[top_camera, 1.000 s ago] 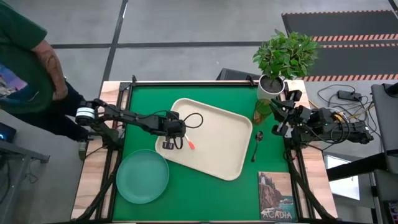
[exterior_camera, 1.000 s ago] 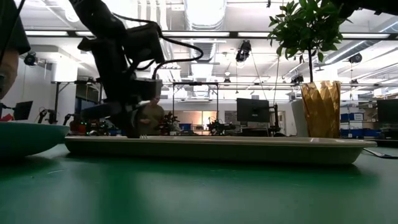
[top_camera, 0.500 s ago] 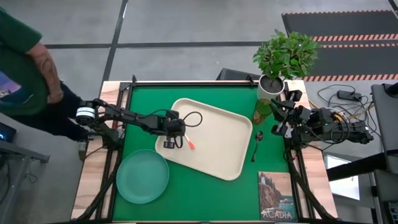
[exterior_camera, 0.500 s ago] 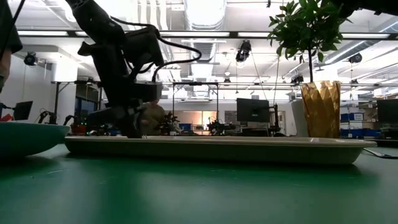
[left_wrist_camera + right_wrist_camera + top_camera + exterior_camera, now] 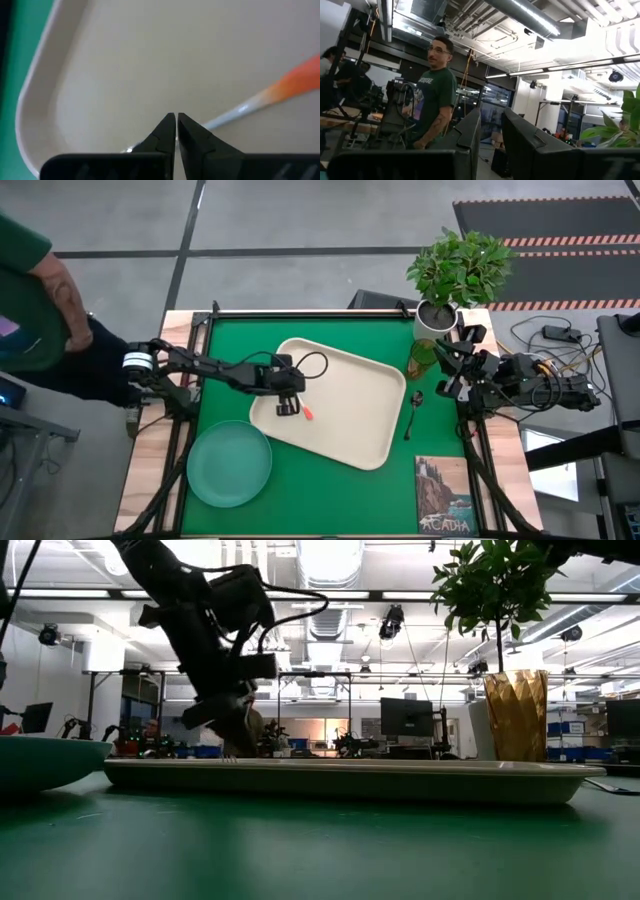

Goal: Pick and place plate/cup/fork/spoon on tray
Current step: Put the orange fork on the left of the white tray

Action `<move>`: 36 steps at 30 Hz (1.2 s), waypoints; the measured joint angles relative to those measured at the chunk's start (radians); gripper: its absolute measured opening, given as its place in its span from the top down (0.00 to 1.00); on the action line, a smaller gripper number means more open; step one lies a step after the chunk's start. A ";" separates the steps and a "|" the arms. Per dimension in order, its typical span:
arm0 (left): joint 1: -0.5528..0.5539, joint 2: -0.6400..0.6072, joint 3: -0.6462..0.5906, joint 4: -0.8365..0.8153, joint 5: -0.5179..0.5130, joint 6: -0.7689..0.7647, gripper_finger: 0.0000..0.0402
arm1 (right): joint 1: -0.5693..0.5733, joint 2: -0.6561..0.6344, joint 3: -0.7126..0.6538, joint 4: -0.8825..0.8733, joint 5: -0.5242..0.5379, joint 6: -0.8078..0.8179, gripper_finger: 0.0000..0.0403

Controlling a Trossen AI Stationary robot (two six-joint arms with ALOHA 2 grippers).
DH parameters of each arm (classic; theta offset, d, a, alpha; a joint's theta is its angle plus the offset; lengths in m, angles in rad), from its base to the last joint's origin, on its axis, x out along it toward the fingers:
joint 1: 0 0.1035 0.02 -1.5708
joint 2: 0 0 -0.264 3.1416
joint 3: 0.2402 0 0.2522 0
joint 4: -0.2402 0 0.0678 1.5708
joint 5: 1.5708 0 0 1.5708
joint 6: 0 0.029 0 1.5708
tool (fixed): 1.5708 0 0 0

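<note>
The cream tray [image 5: 350,405] lies in the middle of the green mat. The fork lies on it, its orange handle [image 5: 308,414] pointing toward the table's right and its silver stem [image 5: 235,112] running under my left gripper. My left gripper [image 5: 176,125] is shut and empty, tilted just above the tray [image 5: 350,780] over the fork's tine end. The teal plate [image 5: 229,464] rests on the mat at the near left. The cup [image 5: 421,360] stands beside the plant pot, and the dark spoon [image 5: 413,412] lies on the mat right of the tray. My right gripper [image 5: 491,135] is open at the table's right edge.
A white pot with a leafy plant [image 5: 437,318] stands at the far right corner. A picture card [image 5: 443,495] lies at the near right. A person [image 5: 40,300] stands off the table's far left; a person [image 5: 432,100] also shows in the right wrist view.
My left gripper has risen off the tray, tipped, and shifted a little toward the table's right. The fork stays lying on the tray where it was. The person at the left has moved farther away from the table.
</note>
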 joint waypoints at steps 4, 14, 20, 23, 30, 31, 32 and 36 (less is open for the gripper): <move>-0.002 0.000 0.035 0.003 0.000 -0.007 1.00 | 0.000 -0.001 0.001 0.006 0.000 -0.022 0.83; -0.002 0.005 0.028 0.133 0.045 -0.203 1.00 | 0.000 -0.001 0.012 -0.003 0.000 -0.008 0.83; -0.002 0.044 0.029 0.202 0.046 -0.235 1.00 | 0.000 -0.001 0.019 -0.002 0.000 -0.030 0.83; -0.006 0.072 0.033 0.202 0.052 -0.261 1.00 | 0.000 -0.001 0.020 -0.003 0.000 -0.033 0.83; -0.029 0.094 0.035 0.086 0.090 -0.287 1.00 | 0.000 -0.001 0.021 -0.003 0.000 -0.043 0.83; -0.030 0.088 0.037 0.052 0.091 -0.287 1.00 | 0.000 -0.001 0.022 -0.005 0.000 -0.048 0.83; -0.030 0.082 0.040 0.008 0.093 -0.288 1.00 | 0.000 0.000 0.025 -0.006 0.000 -0.049 0.83; -0.030 0.046 0.043 -0.160 0.093 -0.314 1.00 | 0.000 0.000 0.033 -0.017 0.000 -0.049 0.83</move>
